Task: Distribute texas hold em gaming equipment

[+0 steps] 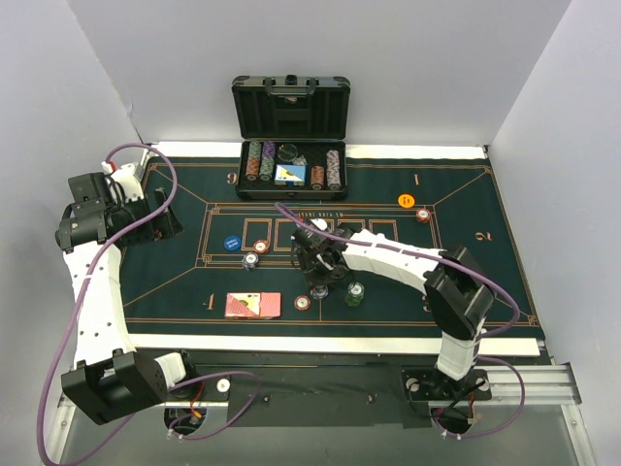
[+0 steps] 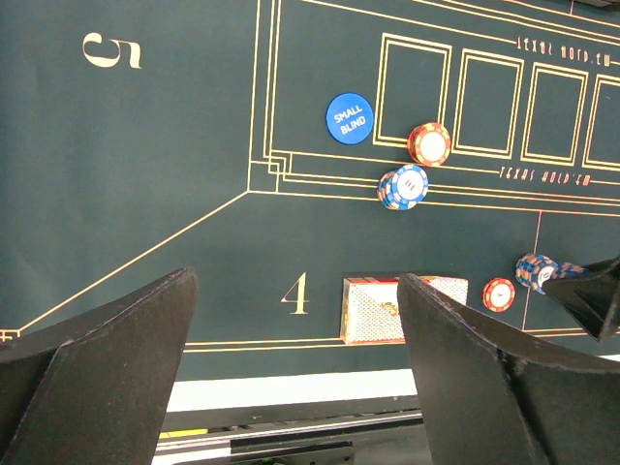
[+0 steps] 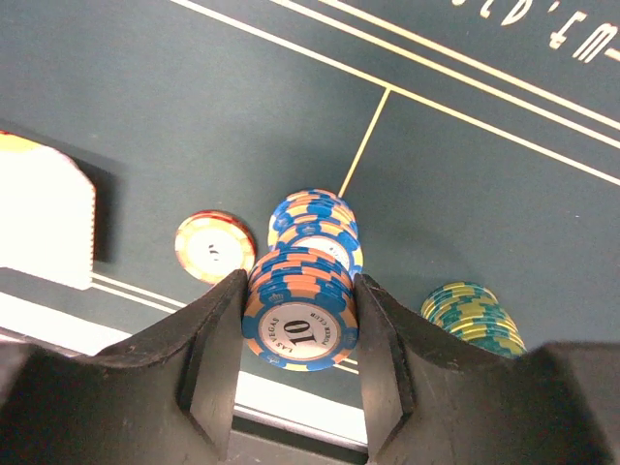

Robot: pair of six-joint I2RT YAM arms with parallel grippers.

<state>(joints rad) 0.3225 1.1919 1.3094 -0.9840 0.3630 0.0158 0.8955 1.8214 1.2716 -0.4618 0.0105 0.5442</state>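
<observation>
My right gripper (image 3: 300, 289) is shut on a short stack of blue and orange poker chips (image 3: 302, 315), its "10" face toward the camera. A second blue and orange stack (image 3: 315, 218) sits just beyond it on the felt. A single red chip (image 3: 215, 247) lies to the left, a green stack (image 3: 475, 315) to the right. From above, the right gripper (image 1: 318, 277) hovers near the table's front middle. Red-backed cards (image 1: 252, 305) lie by the 4 mark. My left gripper (image 2: 295, 281) hangs open over the left side, holding nothing.
The open black case (image 1: 291, 146) with racked chips stands at the back. A blue small-blind disc (image 2: 349, 118), a red chip stack (image 2: 429, 143) and a blue chip stack (image 2: 402, 186) sit left of centre. An orange disc (image 1: 406, 201) and a red chip (image 1: 423, 215) lie at back right.
</observation>
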